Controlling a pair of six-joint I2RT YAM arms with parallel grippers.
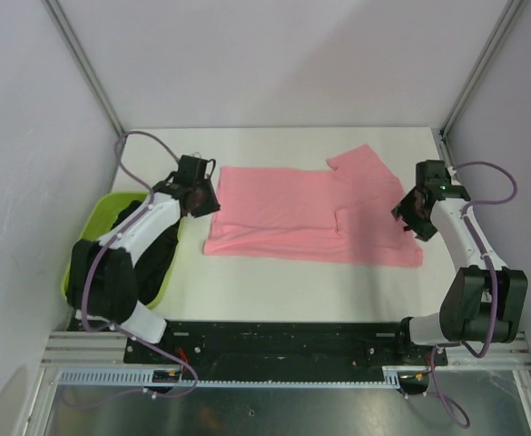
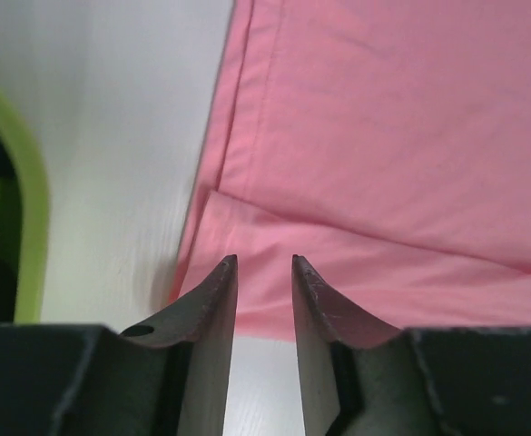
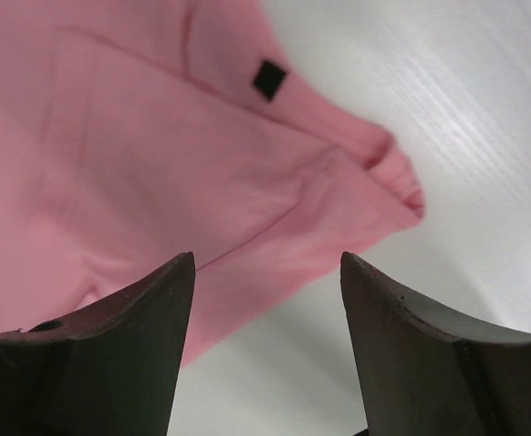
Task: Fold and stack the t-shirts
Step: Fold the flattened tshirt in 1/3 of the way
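Pink shirt [image 1: 292, 213] lies part-folded; my left tool [image 2: 263, 263] and right tool [image 3: 267, 259] hang released at its ends, so next I regrip.

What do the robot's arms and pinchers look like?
Both are white tubes with chunky black joints: the left arm and the right arm. A thin purple cable loops along each. The left gripper and right gripper have two dark, pointed fingers, like beaks.
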